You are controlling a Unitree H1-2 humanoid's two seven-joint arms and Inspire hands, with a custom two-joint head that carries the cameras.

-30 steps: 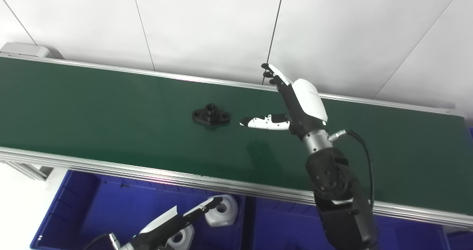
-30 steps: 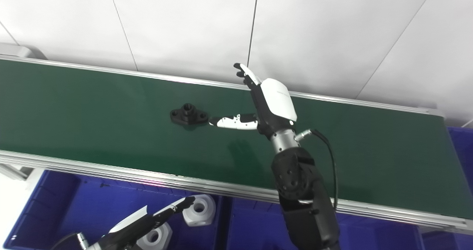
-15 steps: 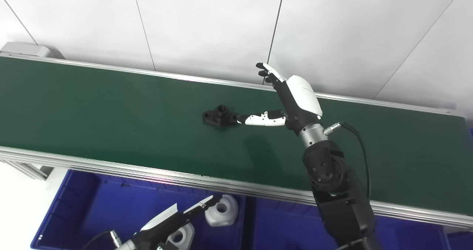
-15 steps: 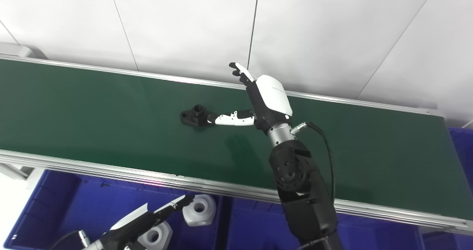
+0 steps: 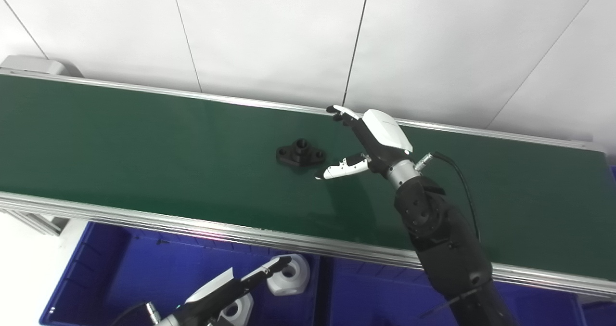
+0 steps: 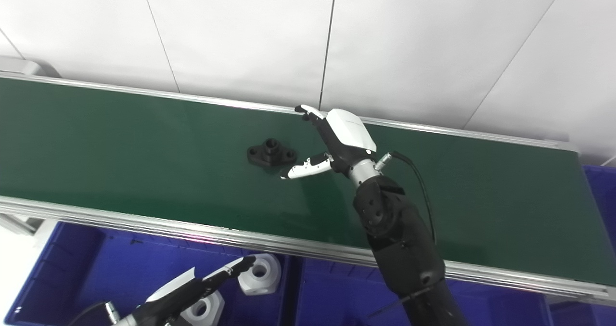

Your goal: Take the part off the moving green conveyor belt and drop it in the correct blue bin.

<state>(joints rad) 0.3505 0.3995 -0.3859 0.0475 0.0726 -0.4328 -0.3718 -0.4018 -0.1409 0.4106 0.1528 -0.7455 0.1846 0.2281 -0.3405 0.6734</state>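
Note:
A black flanged part [image 5: 300,153] with a raised round boss lies on the green conveyor belt [image 5: 120,138]. My right hand [image 5: 373,138] hovers low over the belt just right of the part, open, its fingers stretched toward the belt's far rail and its thumb reaching left, close to the part's right end. Nothing is in its grasp. My left hand [image 5: 226,290] sits low at the bottom edge over the left blue bin [image 5: 125,273], fingers extended and empty.
Two white hexagonal parts [image 5: 288,280] lie in the left blue bin beside my left hand. A second blue bin [image 5: 375,294] adjoins it to the right, under my right forearm. Aluminium rails [image 5: 192,225] edge the belt; a white panelled wall stands behind.
The black part has ridden rightward along the belt. My right hand has dropped lower toward the belt, thumb angled down, staying open just right of the part. The left hand has barely moved.

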